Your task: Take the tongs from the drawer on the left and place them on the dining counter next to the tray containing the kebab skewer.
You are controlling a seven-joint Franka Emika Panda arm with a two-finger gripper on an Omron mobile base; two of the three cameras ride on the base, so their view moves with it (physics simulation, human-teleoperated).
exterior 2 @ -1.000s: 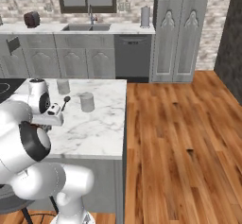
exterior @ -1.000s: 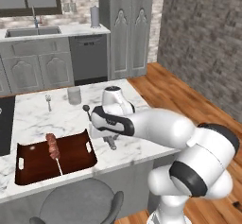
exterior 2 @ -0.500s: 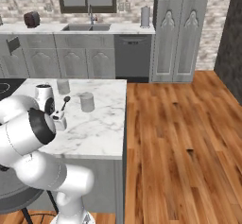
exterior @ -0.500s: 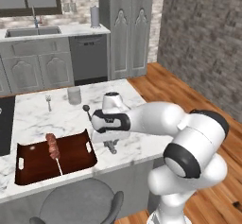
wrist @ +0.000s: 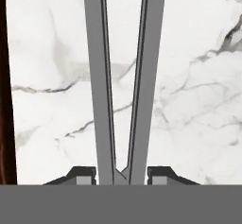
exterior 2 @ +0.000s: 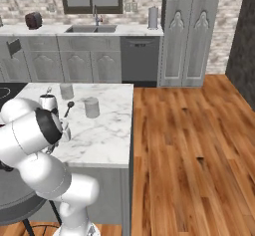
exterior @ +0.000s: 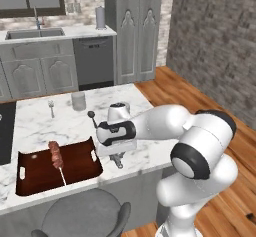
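Gripper [wrist: 121, 175] is clamped on the tongs [wrist: 124, 76] at their joined end, both arms running away over the dining counter [wrist: 189, 76]. Tongs are held low above the marble, just beside the tray [exterior: 75, 168]; kebab skewer [exterior: 56, 157] lies in it.

Your end effector [wrist: 121, 175] holds the tongs [wrist: 124, 76] over the bench [exterior: 75, 126], just right of the tray [exterior: 75, 168] (kebab skewer [exterior: 56, 157] inside); fork [exterior: 51, 107] and cup [exterior: 78, 101] sit behind.
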